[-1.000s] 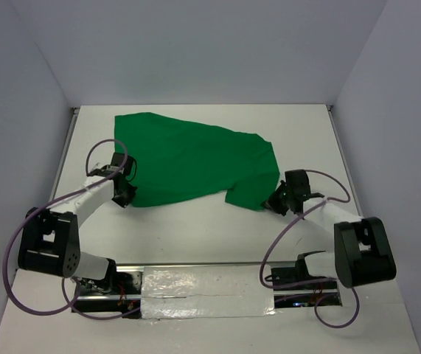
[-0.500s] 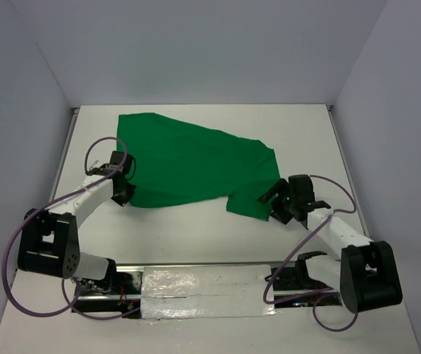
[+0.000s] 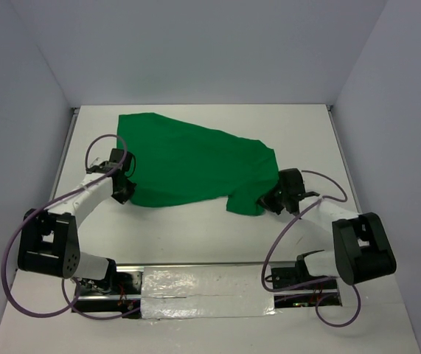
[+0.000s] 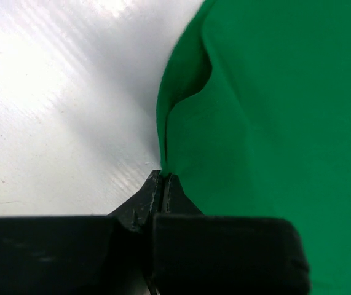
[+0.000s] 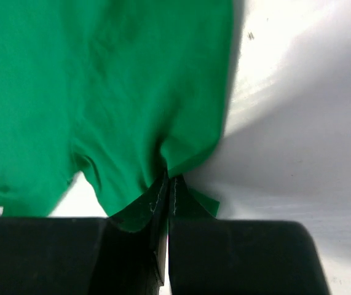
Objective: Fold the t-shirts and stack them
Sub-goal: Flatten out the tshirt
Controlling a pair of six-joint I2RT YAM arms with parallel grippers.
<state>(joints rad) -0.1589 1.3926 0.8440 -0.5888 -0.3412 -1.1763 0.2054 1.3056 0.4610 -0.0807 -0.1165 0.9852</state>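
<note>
The bright green t-shirt (image 3: 192,162) lies spread across the middle of the white table, rumpled along its near edge. My left gripper (image 3: 126,189) is shut on the t-shirt's near left edge; in the left wrist view the cloth (image 4: 273,110) rises in a fold straight from the closed tips (image 4: 163,178). My right gripper (image 3: 267,202) is shut on the near right corner, with green cloth (image 5: 114,104) bunched and pinched between its fingers (image 5: 168,183).
White walls (image 3: 195,51) close the table at the back and both sides. A shiny foil-covered strip (image 3: 206,291) runs between the arm bases at the near edge. Purple cables (image 3: 18,295) loop beside each arm.
The right arm drew back toward its base and came forward again to the shirt's near right corner, now pinching it. The left gripper kept its hold and barely moved.
</note>
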